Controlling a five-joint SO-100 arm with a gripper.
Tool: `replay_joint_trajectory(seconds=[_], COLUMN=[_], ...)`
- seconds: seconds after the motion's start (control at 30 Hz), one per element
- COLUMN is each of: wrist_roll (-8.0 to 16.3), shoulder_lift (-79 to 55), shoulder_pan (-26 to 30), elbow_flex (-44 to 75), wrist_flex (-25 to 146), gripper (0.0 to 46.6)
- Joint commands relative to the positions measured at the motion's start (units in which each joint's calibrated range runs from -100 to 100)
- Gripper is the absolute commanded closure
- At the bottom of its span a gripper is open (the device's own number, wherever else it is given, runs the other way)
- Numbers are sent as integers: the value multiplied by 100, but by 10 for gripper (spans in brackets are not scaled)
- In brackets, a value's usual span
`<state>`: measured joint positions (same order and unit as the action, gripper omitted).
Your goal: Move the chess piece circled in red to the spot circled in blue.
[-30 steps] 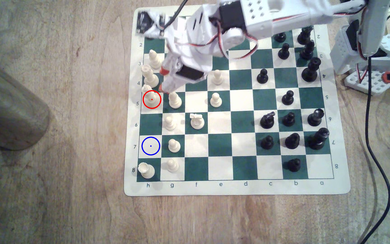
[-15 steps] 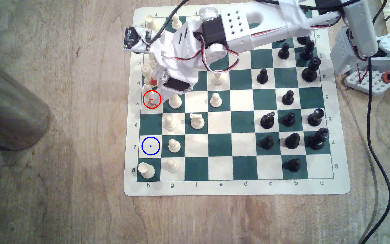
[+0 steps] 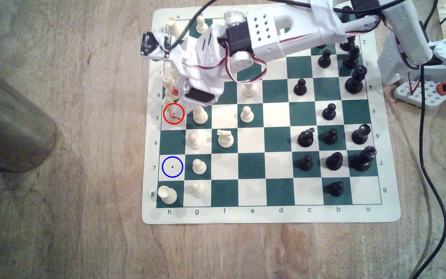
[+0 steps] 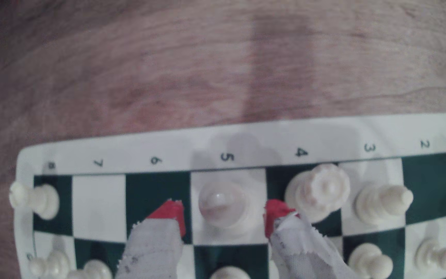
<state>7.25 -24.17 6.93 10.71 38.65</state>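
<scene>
The chess piece circled in red is a tall cream piece with a small knob top, standing on the cream h5 square. In the exterior view only its top peeks out beside the arm, by the red ring. My gripper is open, with one red-tipped finger on the rank-6 side and the other on the rank-4 side. Small gaps show between the tips and the piece. In the exterior view the gripper hangs over h5. The spot circled in blue is the bare cream h7 square.
A crowned cream piece on h4 stands close against one finger. A tall cream piece is on g5, a pawn on g7 and a rook on h8. A grey cylinder lies off the board's left edge.
The gripper swung toward the exterior view's left from the g4 area and came down over h5, so its red tips now straddle the circled piece. The pieces have not moved.
</scene>
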Motion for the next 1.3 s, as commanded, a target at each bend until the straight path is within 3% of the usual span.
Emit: replay_joint_trajectory(seconds=[0.0,0.4,0.57,0.67,0.73,1.27], wrist_roll=[-29,-15,-34,-44,-49,-54], shoulder_lift=[32,23,23,23,40,1008], shoulder_pan=[-9,46,54,54,62,116], elbow_flex=[797,951,951,951,960,1078], wrist_flex=[-146,-154,-146,-138,-130,337], gripper=[304,330,397,413,464,464])
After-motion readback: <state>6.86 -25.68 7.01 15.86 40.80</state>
